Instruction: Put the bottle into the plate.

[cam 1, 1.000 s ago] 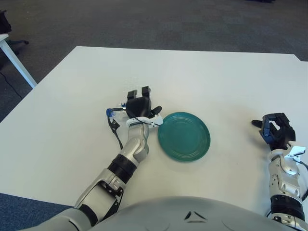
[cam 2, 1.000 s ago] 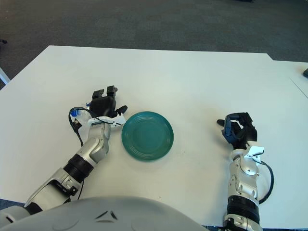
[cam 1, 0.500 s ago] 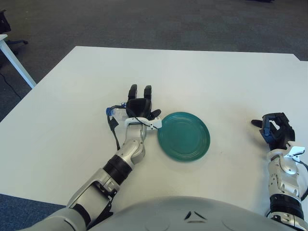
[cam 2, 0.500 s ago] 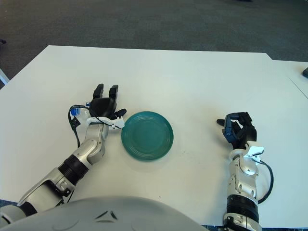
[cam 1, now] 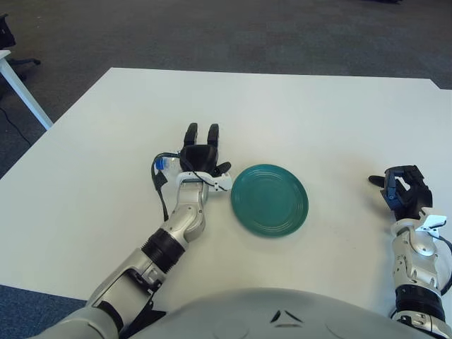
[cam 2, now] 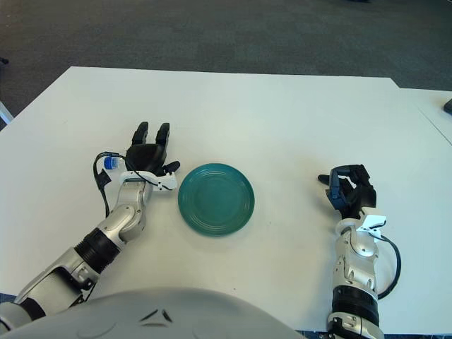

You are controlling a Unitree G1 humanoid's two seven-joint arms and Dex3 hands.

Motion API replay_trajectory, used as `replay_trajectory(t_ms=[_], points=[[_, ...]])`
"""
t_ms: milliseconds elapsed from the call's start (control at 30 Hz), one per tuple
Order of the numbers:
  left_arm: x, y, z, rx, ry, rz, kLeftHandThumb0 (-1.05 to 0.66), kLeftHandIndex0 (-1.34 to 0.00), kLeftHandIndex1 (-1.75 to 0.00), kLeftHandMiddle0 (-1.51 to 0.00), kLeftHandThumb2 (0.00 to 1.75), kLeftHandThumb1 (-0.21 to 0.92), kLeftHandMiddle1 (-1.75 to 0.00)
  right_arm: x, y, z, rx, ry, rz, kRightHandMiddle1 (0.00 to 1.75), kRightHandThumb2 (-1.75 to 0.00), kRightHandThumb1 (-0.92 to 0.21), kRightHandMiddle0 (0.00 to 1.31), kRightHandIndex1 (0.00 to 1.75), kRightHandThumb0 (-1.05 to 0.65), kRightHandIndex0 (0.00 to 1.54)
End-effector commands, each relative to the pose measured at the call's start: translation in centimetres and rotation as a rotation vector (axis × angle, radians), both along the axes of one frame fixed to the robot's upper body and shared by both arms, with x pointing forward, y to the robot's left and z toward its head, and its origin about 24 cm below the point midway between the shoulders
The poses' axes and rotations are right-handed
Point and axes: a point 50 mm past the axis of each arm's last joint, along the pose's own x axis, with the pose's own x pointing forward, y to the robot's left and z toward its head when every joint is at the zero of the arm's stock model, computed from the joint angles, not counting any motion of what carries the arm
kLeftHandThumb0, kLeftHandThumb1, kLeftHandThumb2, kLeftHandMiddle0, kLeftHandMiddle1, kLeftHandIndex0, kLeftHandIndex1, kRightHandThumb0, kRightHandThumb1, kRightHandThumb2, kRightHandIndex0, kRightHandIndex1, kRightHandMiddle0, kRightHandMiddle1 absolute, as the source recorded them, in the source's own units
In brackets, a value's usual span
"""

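White and smooth, the table [cam 1: 296, 106] fills most of both views, its far edge giving onto dark grey carpet [cam 1: 233, 32], with a white leg of another table [cam 1: 21, 88] at the far left. Left of centre, the left hand [cam 1: 199, 157] is above the tabletop with its two dark fingers [cam 1: 191, 134] stretched straight toward the far edge and its thumb out toward the plate, holding nothing. The bottle [cam 2: 109, 163] shows only as a small blue cap and a trace of clear body just left of that hand, largely hidden by the hand and the black cable at its wrist, so which way its long axis runs cannot be told. Just to the right of the hand, with a narrow gap between them, lies the plate [cam 1: 270, 200], a round teal dish with faint concentric rings and a glossy surface. Wide bare tabletop lies beyond the plate and to its right. Near the right edge, the right hand [cam 1: 402, 192] shows well apart from the plate, its fingers curled and grasping nothing.
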Motion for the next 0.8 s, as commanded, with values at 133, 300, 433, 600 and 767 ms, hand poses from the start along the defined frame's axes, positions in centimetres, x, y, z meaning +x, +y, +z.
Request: replay_trajectory(t_ms=[133, 300, 433, 600, 767], points=[[-0.4, 1.2, 0.8, 0.047, -0.017, -0.005, -1.05, 0.00, 0.00, 0.00, 1.07, 0.92, 0.00, -0.3, 0.3, -1.2, 0.022, 0.065, 0.010, 1.64, -0.58, -0.82, 0.34, 1.08, -0.36, 0.49], [-0.5, 1.7, 1.4, 0.069, -0.025, -0.002, -1.05, 0.00, 0.00, 0.00, 1.07, 0.92, 0.00, -0.2, 0.4, -1.4, 0.037, 0.067, 0.002, 1.64, -0.61, -0.79, 0.35, 1.07, -0.36, 0.49], [-0.5, 2.0, 1.7, 0.078, -0.029, 0.003, -1.05, 0.00, 0.00, 0.00, 1.06, 0.92, 0.00, -0.1, 0.4, -1.4, 0.037, 0.062, 0.004, 1.64, -0.65, -0.77, 0.36, 1.06, -0.37, 0.49], [-0.5, 2.3, 2.0, 0.086, -0.031, 0.011, -1.05, -0.01, 0.00, 0.00, 1.05, 0.92, 0.00, 0.0, 0.6, -1.5, 0.030, 0.062, 0.016, 1.65, -0.63, -0.79, 0.35, 1.08, -0.36, 0.49], [-0.6, 2.5, 2.0, 0.087, -0.033, 0.018, -1.05, -0.01, -0.01, 0.00, 1.04, 0.92, 0.00, 0.0, 0.7, -1.5, 0.026, 0.068, 0.021, 1.65, -0.61, -0.80, 0.35, 1.09, -0.36, 0.48]])
